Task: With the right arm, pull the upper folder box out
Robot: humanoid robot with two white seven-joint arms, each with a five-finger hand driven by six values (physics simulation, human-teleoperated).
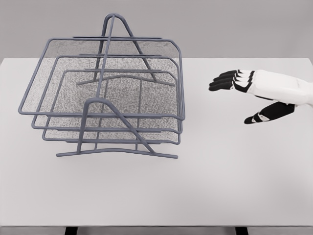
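Head view shows a grey wire-mesh letter rack (105, 105) standing on the left half of a white surface (205, 191), with three stacked trays held in a slanted wire frame (120, 125). The upper folder box (110, 78) is the topmost and widest tray; its rim sits seated in the frame, lined up above the two trays below it, so it does not look drawn out at all. The right hand (244, 95) comes in from the right edge, well apart from the rack, hovering over bare surface off the rack's right side. Its dark fingers (225, 81) are stretched out and spread toward the rack, the thumb (266, 113) held lower and apart from them; it grips nothing. The left arm is not visible anywhere.

As a judgement, the task is barely begun: no contact has been made, and everything that matters is left to do. The hand has yet to close the gap to the rack, get its fingers onto the upper tray's rim wire, clamp on it, and draw the tray out of the frame. Which edge of the tray it will take cannot be told from this position. The thin rim wire leaves little to hook, so the light rack may well slide along with the tray
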